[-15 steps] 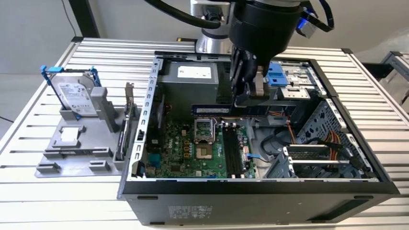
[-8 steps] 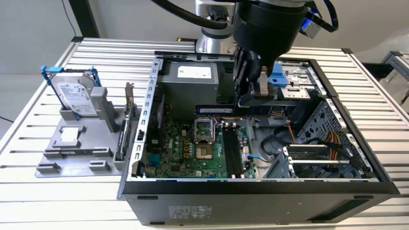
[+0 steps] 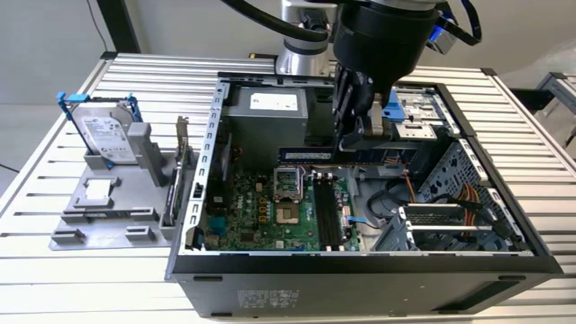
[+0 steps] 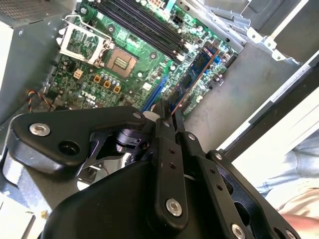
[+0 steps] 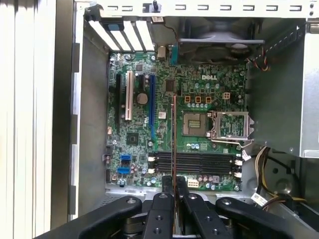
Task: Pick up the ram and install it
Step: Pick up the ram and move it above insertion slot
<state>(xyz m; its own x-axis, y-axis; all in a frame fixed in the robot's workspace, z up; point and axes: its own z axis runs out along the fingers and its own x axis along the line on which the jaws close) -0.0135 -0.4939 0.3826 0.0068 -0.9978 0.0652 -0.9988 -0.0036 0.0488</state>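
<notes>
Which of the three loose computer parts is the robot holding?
The thin memory stick, pinched in the hand above the open case; the drive and the bracketed card stand in the grey rack outside.

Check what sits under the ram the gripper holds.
The ram hangs edge-on from the gripper above the green motherboard; its empty black memory slots lie below. The gripper covers part of the board's edge.

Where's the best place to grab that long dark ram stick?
Probably mid-length on the upper edge of the long, thin dark ram stick, from above, clamping its flat faces, as the black gripper holds it now. It stands on edge, so the lower contact edge is free.
</notes>
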